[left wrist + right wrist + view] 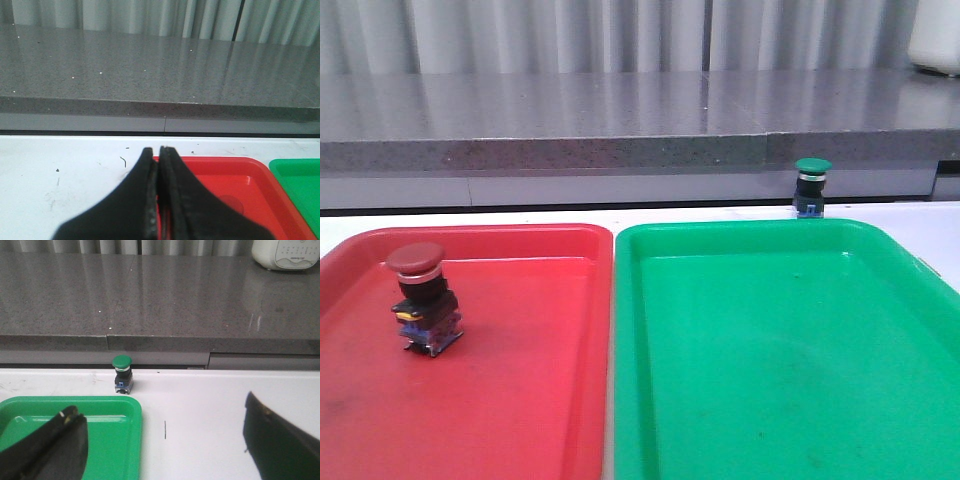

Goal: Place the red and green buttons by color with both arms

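On the white table [920, 215] two flat trays lie side by side with their long edges almost touching: a red tray [520, 400] and a green tray [770, 380]. Taking the green tray as the landmark, the red tray sits on the side nearer the robot's left arm. The red button [420, 297] stands inside the red tray, well away from the green tray, close to the red tray's far outer corner; its dull red cap is slightly tilted above a black body and a bluish base. The green button [811, 187] is outside both trays, upright on the table just beyond the green tray's far rim, between that rim and the grey stone ledge [620, 120] behind. In the right wrist view the green button [122, 374] stands just past the tray's far corner.

The left gripper [158, 200] is clenched, its two dark fingers pressed together with nothing between them, above the red tray's edge. The right gripper [165, 445] is released, its fingers spread wide and empty, hanging over the green tray's corner and the bare table beside it, well short of the green button.
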{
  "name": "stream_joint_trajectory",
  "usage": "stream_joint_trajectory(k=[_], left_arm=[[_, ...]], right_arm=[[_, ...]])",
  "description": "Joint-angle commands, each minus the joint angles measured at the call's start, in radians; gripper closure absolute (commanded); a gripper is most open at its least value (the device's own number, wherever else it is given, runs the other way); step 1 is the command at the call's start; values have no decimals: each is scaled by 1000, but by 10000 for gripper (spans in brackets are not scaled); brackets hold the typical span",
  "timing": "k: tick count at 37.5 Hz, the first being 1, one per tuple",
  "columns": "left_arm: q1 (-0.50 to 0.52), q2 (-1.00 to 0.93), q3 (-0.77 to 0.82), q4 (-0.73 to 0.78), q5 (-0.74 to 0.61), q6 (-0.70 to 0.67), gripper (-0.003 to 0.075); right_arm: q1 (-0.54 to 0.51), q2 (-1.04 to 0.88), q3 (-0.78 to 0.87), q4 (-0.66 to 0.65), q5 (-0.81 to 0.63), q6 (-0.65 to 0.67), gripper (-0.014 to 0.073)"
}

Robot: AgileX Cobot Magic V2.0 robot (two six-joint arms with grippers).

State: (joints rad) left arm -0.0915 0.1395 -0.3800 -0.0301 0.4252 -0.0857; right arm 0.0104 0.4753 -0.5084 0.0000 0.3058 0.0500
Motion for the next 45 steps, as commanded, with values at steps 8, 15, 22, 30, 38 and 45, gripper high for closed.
stream_joint_trajectory(k=[8,15,22,30,38,45], left_arm=[[4,-102,-26,-16,-23,-2,740],[4,-102,-26,-16,-23,-2,740],[4,-102,-26,-16,-23,-2,740],[4,-102,-26,-16,-23,-2,740],[4,-102,-26,-16,-23,-2,740],[4,-102,-26,-16,-23,-2,740]], right_arm=[[-4,10,-37,-7,-83,-2,-50],[-4,10,-37,-7,-92,-2,-50],[-4,118,-38,-9,-235,-1,-50],[-4,428,-154,-9,-297,-1,-50],[-4,706,-313,-9,-292,-1,-50],[42,915,-463,-9,-232,-1,-50]])
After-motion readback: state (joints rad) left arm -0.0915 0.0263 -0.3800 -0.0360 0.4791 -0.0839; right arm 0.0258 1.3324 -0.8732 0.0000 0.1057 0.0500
